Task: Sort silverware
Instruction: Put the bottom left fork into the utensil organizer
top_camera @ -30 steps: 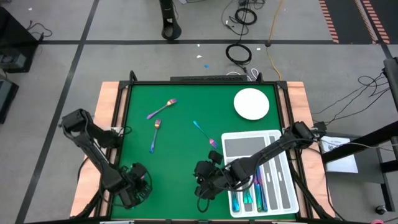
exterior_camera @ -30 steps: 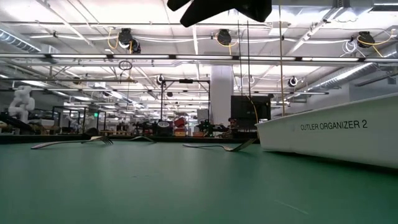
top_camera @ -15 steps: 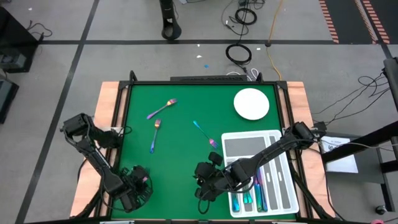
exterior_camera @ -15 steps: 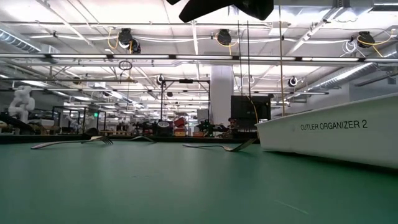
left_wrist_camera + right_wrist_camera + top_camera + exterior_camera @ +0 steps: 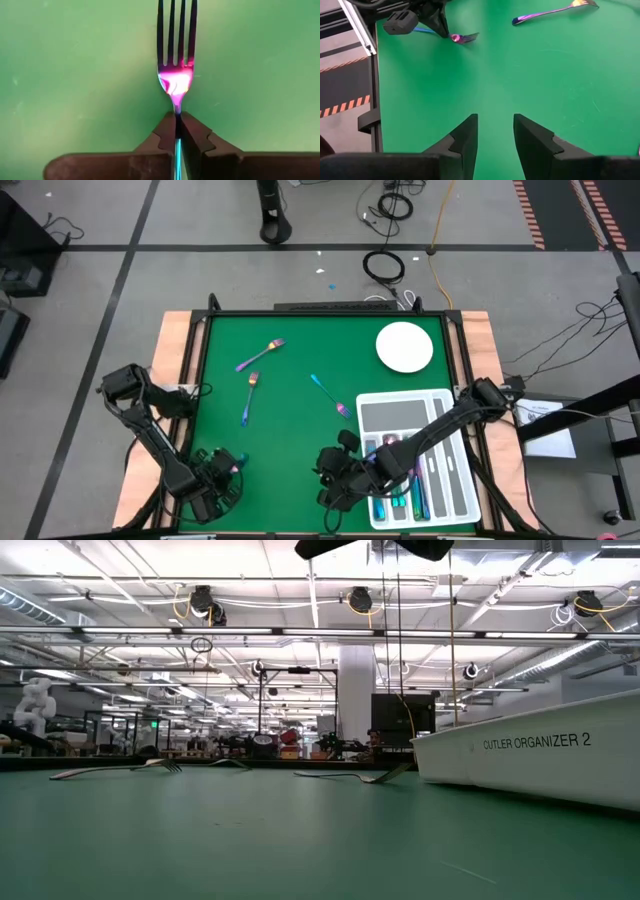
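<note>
Near the table's near left corner lies a fork [image 5: 176, 75] with a pink-purple sheen, and my left gripper [image 5: 177, 131] is shut on it; the right wrist view shows the same fork [image 5: 464, 37] under that gripper [image 5: 440, 27]. My right gripper [image 5: 495, 131] hangs open over bare mat beside the tray's left side [image 5: 338, 478]. Three more forks [image 5: 260, 355] [image 5: 249, 397] lie loose on the green mat. Several pieces of silverware [image 5: 405, 492] lie in the white tray [image 5: 400, 415]. My left gripper pinches the fork's neck [image 5: 176, 109], just behind the tined head, between its two fingers [image 5: 165, 137]. The fingers come from above, pointing steeply down, one on each side of the neck. The fork lies flat on the mat, tines pointing away from the gripper.
A round white plate [image 5: 404, 347] sits at the far right of the mat. The tray's wall, lettered CUTLER ORGANIZER 2 [image 5: 535, 742], stands at the right in the low view. Open green mat [image 5: 290, 450] lies between the two grippers.
</note>
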You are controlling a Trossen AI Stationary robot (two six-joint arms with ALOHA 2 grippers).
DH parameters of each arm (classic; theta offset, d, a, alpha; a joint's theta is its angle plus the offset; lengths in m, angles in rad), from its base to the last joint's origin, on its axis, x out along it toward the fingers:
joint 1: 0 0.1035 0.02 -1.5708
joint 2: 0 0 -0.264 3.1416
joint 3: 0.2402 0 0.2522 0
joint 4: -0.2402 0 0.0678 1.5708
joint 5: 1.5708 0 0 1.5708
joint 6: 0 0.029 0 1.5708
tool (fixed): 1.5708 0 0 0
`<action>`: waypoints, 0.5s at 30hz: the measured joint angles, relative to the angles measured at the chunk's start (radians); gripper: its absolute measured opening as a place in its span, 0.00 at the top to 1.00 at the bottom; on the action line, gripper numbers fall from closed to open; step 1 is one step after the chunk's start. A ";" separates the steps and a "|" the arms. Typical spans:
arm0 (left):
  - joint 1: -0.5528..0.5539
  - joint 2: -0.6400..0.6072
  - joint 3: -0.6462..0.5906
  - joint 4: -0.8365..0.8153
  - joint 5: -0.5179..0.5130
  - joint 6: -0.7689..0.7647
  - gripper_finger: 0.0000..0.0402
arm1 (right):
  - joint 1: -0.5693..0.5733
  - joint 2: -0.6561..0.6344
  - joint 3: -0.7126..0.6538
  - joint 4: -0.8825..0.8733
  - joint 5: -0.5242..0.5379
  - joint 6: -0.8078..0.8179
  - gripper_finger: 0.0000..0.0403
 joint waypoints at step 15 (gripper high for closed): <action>0.003 -0.177 -0.001 0.165 -0.500 0.353 0.98 | 0.023 0.042 0.000 0.059 0.021 -0.006 0.71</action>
